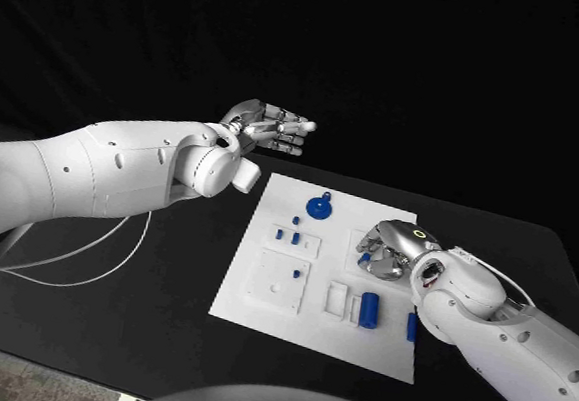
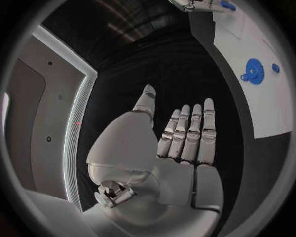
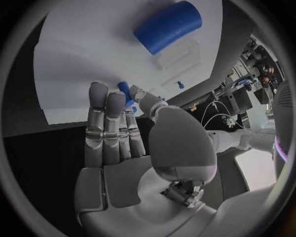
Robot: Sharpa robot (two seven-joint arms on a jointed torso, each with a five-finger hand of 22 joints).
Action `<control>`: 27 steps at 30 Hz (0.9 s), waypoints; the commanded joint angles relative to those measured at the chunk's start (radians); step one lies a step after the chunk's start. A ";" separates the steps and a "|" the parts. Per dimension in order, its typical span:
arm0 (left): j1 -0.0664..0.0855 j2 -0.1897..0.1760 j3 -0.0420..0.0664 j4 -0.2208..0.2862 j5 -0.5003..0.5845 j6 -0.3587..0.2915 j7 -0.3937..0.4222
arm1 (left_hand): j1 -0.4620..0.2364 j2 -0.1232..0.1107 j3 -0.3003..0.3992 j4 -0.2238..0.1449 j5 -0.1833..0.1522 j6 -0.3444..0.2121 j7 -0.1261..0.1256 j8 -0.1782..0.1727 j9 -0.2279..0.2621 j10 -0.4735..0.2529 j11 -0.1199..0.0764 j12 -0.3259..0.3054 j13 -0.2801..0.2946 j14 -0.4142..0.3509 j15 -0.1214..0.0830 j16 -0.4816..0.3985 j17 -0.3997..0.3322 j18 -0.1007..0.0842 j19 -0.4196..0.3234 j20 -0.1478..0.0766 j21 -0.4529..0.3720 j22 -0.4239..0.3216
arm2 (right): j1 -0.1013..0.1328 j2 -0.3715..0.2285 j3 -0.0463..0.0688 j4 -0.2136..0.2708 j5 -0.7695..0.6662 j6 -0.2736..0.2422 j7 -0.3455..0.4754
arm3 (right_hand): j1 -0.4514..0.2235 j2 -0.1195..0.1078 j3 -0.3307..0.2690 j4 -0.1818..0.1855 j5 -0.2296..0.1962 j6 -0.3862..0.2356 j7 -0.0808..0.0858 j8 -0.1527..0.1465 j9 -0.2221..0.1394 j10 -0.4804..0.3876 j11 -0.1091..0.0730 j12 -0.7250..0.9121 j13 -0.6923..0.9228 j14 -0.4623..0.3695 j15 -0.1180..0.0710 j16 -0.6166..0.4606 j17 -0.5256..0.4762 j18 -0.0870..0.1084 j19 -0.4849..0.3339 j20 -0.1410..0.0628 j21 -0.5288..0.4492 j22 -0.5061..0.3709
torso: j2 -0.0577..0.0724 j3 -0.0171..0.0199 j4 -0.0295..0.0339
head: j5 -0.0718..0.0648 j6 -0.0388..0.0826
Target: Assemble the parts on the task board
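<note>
White task board [image 1: 258,302] mid-table, blue gear [image 1: 319,208] near its far edge, blue cylinder [image 1: 369,310] lying near its near edge, right hand [image 1: 397,249] over board's right side pinching small blue peg [image 3: 125,92], left hand [image 1: 269,128] raised beyond board, fingers straight, holding nothing.

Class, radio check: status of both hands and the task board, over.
Left hand open, raised beyond the task board. Right hand over the board, fingertips at a small blue part; grip unclear. Blue cylinder lies nearby. No obstruction seen.

The right hand [image 1: 397,248] covers part of the task board [image 1: 264,303]; the small blue part [image 3: 125,92] at its fingertips is partly hidden.
</note>
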 commanded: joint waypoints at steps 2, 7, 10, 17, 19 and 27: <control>0.000 0.002 0.001 -0.001 0.004 0.017 0.002 | -0.007 0.002 -0.005 -0.001 -0.003 0.001 -0.001 -0.003 0.000 -0.001 0.002 0.001 0.000 0.003 0.001 -0.003 -0.001 0.003 -0.004 0.003 0.001 -0.001 | -0.001 -0.001 -0.002 0.003 -0.037 0.014 -0.007 | -0.007 0.001 0.041 -0.001 -0.010 0.014 0.002 -0.003 0.000 0.006 0.000 -0.006 0.001 0.003 -0.008 0.001 0.003 -0.015 0.035 -0.008 0.006 0.004 | 0.000 0.0008 0.0000 | 0.000 -0.002; 0.000 0.003 0.001 -0.002 0.004 0.020 -0.001 | -0.009 0.003 -0.007 -0.001 -0.003 0.000 -0.001 -0.003 0.000 -0.001 0.002 0.001 0.000 0.000 0.001 -0.003 -0.001 0.003 -0.004 0.003 0.001 -0.001 | -0.001 -0.003 -0.003 0.002 -0.047 0.011 -0.014 | -0.005 0.000 0.071 -0.001 -0.014 0.028 0.005 -0.003 0.000 0.006 0.001 -0.006 0.001 0.002 -0.008 0.001 0.005 -0.013 0.034 -0.008 0.009 0.009 | 0.000 0.0002 -0.0003 | 0.000 -0.003; 0.000 0.003 0.001 -0.002 0.004 0.021 -0.002 | -0.009 0.003 -0.007 -0.001 -0.003 0.000 -0.001 -0.003 0.000 -0.001 0.002 0.001 0.000 0.000 0.001 -0.003 -0.001 0.003 -0.004 0.003 0.001 -0.001 | -0.001 -0.003 -0.003 0.004 -0.050 0.006 -0.015 | -0.005 0.002 0.086 0.003 -0.015 0.038 0.006 -0.003 0.000 0.004 0.002 -0.006 0.001 0.002 -0.009 0.000 0.007 -0.011 0.033 -0.010 0.010 0.012 | 0.000 0.0002 -0.0003 | 0.000 -0.003; 0.000 0.003 0.001 -0.003 0.004 0.021 -0.004 | -0.010 0.004 -0.007 0.000 -0.003 0.000 -0.001 -0.002 0.000 -0.002 0.002 0.001 0.000 -0.002 0.001 -0.003 -0.001 0.003 -0.004 0.004 0.001 -0.001 | -0.001 -0.002 -0.004 0.013 -0.058 -0.030 -0.009 | 0.010 0.042 0.094 0.014 -0.022 0.117 -0.009 0.004 0.007 0.080 -0.024 0.002 0.005 0.005 -0.025 0.001 0.010 -0.018 0.036 -0.022 0.027 0.023 | 0.000 0.0000 0.0004 | 0.001 -0.006; 0.000 0.003 0.001 -0.003 0.004 0.022 -0.004 | -0.010 0.004 -0.007 0.000 -0.003 0.000 -0.001 -0.002 0.000 -0.002 0.002 0.001 0.000 -0.002 0.001 -0.003 -0.001 0.003 -0.004 0.004 0.001 -0.001 | -0.001 -0.002 -0.004 0.015 -0.062 -0.041 -0.011 | 0.007 0.045 0.105 0.012 -0.022 0.132 -0.013 -0.003 0.006 0.097 -0.029 -0.005 0.004 0.007 -0.030 -0.001 0.012 -0.026 0.037 -0.029 0.035 0.027 | 0.000 0.0002 0.0004 | 0.001 -0.007; 0.000 0.002 0.001 -0.004 0.004 0.024 -0.005 | -0.011 0.005 -0.008 0.000 -0.003 0.000 -0.001 -0.003 0.000 -0.002 0.002 0.001 0.001 -0.001 0.002 -0.003 -0.001 0.003 -0.004 0.003 0.002 -0.001 | -0.002 -0.003 -0.004 0.034 -0.088 -0.093 -0.034 | 0.013 0.048 0.113 0.012 -0.023 0.148 -0.018 -0.002 0.008 0.126 -0.037 -0.002 0.005 0.013 -0.036 -0.001 0.020 -0.038 0.038 -0.038 0.074 0.047 | 0.000 -0.0002 0.0005 | 0.004 -0.010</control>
